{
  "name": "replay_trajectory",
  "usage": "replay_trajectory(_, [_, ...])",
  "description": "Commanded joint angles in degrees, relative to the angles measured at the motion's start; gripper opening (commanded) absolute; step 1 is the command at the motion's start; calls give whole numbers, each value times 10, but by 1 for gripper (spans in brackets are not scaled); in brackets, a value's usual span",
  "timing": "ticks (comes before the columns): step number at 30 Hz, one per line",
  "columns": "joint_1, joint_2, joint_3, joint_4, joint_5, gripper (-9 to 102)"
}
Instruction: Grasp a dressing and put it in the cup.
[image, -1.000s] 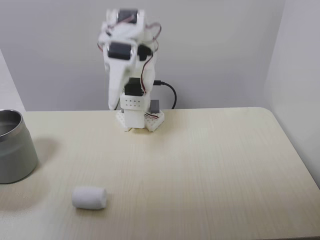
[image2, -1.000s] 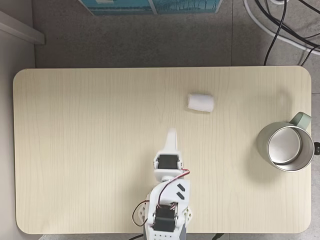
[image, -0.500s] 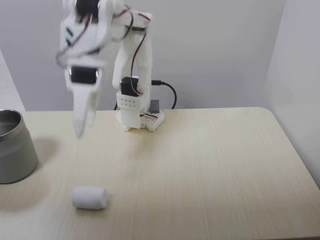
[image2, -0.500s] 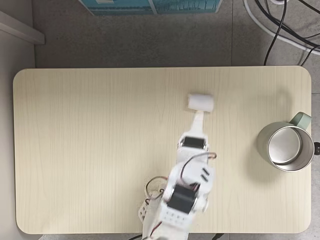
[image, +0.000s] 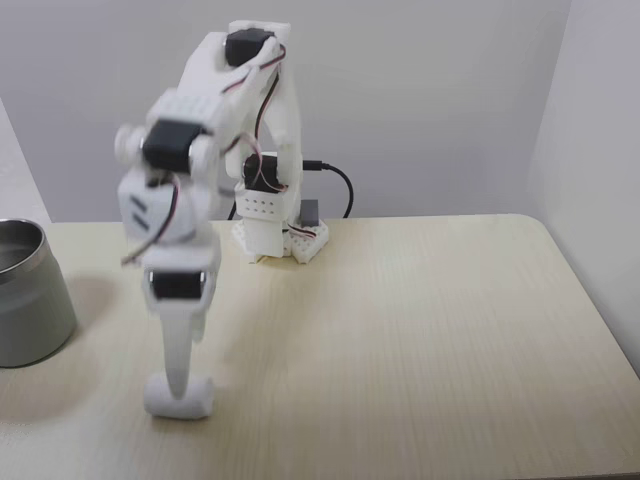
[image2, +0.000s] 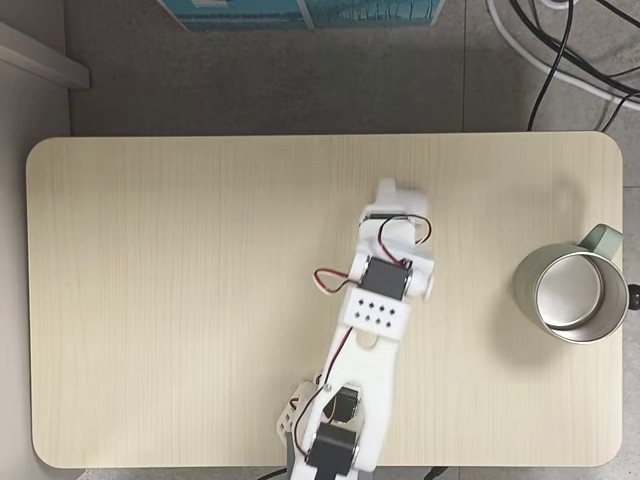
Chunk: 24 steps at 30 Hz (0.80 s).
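Claw lowered, tip down, onto the dressing; in a fixed view from the front one long white finger reaches the top of the roll and appears to touch it. Whether the claw is wide or narrow cannot be told: the front view shows a single finger edge-on, and in the fixed view from above the wrist covers the tips. Nothing is lifted yet.

Step in hand, as judged: the approach to the grasp. The next move calls for the fingers to straddle the roll and close on its sides before any lift, then a carry across to the cup.

The dressing is a small white soft-looking cylinder lying on its side on the pale wood-grain bench, near the front edge in the front view. From above, a small part of it shows past the end of the arm.

The cup, brushed silver-grey metal with a plain rim, stands upright and well apart from the roll, at the right side of the bench from above and at the left edge in the front view.
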Motion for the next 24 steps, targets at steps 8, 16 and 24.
replay_trajectory(8, [12,134,43,-39,8,37])
replay_trajectory(16, [13,137,43,-40,9,25])
replay_trajectory(24, [20,129,48,-43,33,0])
